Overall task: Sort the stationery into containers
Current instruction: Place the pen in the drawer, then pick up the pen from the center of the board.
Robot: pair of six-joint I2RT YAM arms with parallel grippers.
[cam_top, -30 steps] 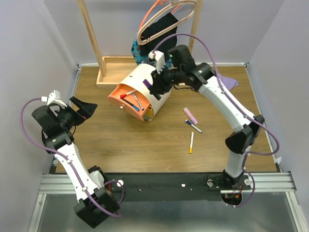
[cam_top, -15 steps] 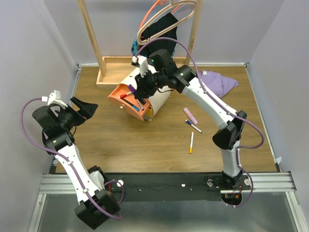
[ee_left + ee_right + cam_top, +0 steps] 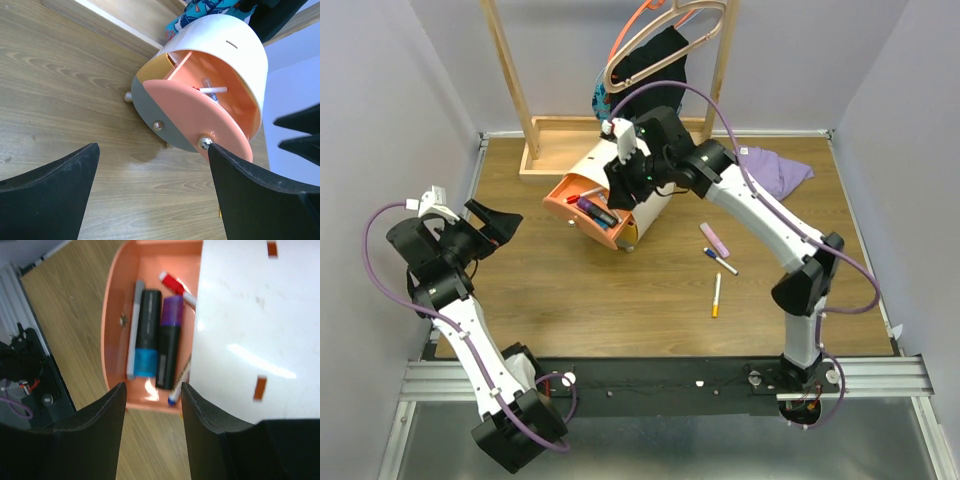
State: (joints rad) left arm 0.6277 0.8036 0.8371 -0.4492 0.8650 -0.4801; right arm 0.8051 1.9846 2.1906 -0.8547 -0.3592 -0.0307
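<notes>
The cream drum-like chest [image 3: 640, 170] stands at the back centre, its orange drawer [image 3: 582, 218] pulled out toward the left. In the right wrist view the drawer [image 3: 116, 300] holds a purple marker [image 3: 170, 340], a black-and-blue marker [image 3: 147, 335], a grey pen [image 3: 134, 330], a red-capped pen [image 3: 174, 284] and a blue-tipped pen [image 3: 179, 385]. My right gripper [image 3: 623, 182] hovers open and empty just above the drawer [image 3: 152, 386]. A pink marker [image 3: 714, 240], a blue-capped pen [image 3: 721, 262] and an orange-tipped pen [image 3: 716, 295] lie on the table. My left gripper [image 3: 498, 222] is open at the left, facing the chest [image 3: 225, 45].
A purple cloth [image 3: 775, 170] lies at the back right. A wooden rack base [image 3: 555, 140] with upright posts and hangers stands behind the chest. The left wrist view shows a yellow drawer [image 3: 150, 72] and a grey front [image 3: 155, 107] under the orange one.
My right gripper carried the purple marker left from above the chest to over the orange drawer and let it go; it now lies in the drawer. The left arm has not moved.
</notes>
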